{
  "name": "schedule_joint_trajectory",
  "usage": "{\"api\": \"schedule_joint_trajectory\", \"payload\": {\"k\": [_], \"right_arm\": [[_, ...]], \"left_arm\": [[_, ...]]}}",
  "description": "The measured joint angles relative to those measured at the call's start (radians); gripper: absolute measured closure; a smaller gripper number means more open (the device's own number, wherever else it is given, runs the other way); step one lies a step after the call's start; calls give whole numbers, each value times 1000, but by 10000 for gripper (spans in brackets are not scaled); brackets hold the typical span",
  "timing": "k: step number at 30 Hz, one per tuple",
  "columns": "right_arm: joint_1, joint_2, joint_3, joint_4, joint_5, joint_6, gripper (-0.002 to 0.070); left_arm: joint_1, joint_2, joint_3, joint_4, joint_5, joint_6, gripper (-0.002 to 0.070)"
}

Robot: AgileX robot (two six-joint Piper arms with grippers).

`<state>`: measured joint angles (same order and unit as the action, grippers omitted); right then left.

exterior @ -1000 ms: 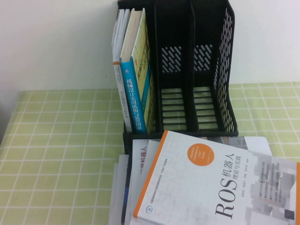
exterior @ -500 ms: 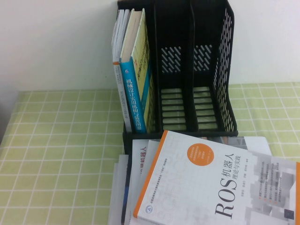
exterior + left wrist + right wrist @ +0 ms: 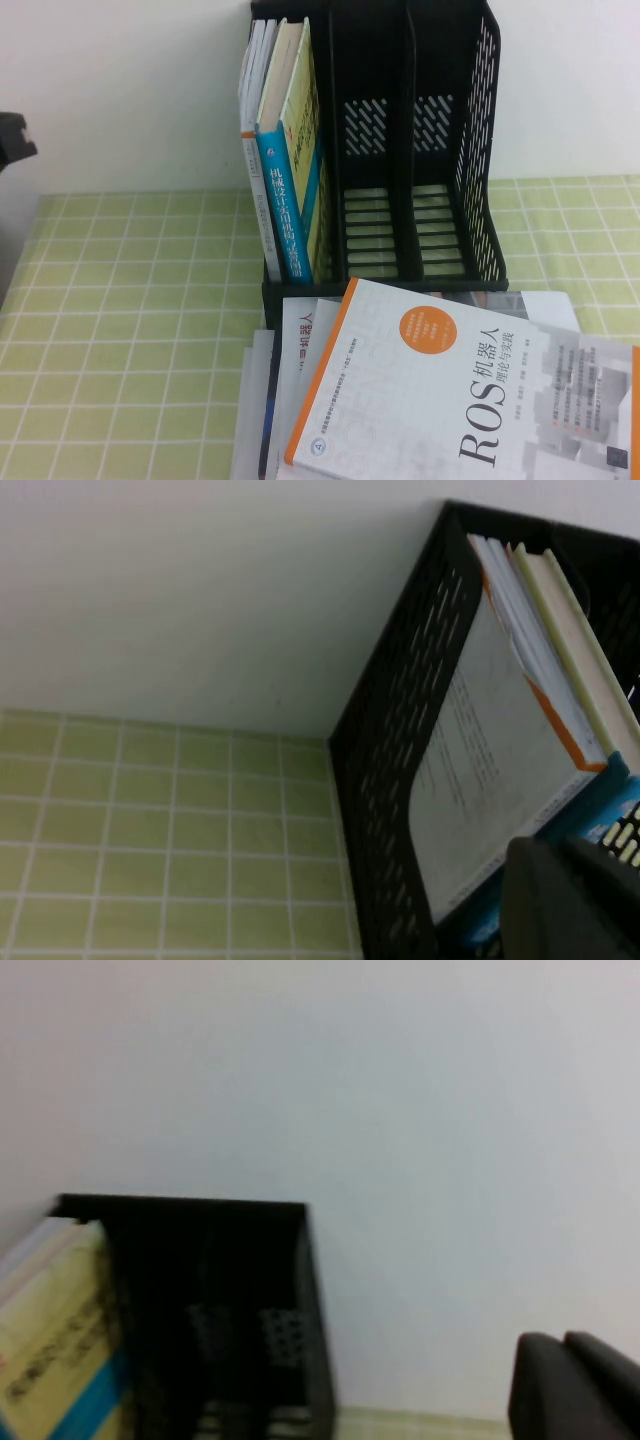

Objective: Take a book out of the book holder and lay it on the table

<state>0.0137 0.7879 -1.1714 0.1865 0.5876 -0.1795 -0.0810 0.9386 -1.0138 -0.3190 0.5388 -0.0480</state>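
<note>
- Left gripper (image 3: 14, 140): only a dark part of it shows at the far left edge of the high view, above the table's left rear corner and well apart from the holder; whether it is open or closed cannot be told, and nothing shows in its hold.
- In the left wrist view a dark part of that gripper (image 3: 572, 900) fills one corner, close to the holder's slotted outer wall.
- Right gripper (image 3: 578, 1385): out of the high view; its own camera catches only a dark part in a corner, facing the white wall, with the holder off to one side. Its opening cannot be told.
- Holder (image 3: 440, 150): black, upright at the table's rear middle, three compartments.
- Its left compartment holds two upright books: a thin white book (image 3: 252, 80) with orange trim against the outer wall, and beside it the book (image 3: 290, 190), blue spine forward, yellow cover facing the middle compartment.
- The middle and right compartments hold no books.
- Table (image 3: 120, 330): green checked cloth.
- At the front edge, just before the holder, a ROS book (image 3: 450, 400) lies flat atop a pile of others.
</note>
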Motion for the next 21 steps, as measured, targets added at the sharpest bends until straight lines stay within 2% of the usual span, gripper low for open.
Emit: {"api": "schedule_joint_trajectory", "payload": {"k": [3, 6, 8, 11, 15, 21], "right_arm": [[8, 6, 77, 215, 0, -89, 678], [38, 54, 158, 491, 22, -322, 678], [64, 110, 189, 650, 56, -514, 678], [92, 201, 200, 801, 77, -701, 678], [101, 278, 201, 904, 69, -830, 678], [117, 367, 201, 942, 30, -904, 673]], "left_arm": [[-1, 60, 0, -76, 4, 27, 678], [-14, 128, -2, -196, -13, 133, 678], [-30, 185, -8, -306, -13, 271, 678], [-66, 275, -12, -482, -10, 520, 678], [-108, 362, -14, -616, -25, 690, 678], [-181, 486, -42, -646, -69, 776, 678]]}}
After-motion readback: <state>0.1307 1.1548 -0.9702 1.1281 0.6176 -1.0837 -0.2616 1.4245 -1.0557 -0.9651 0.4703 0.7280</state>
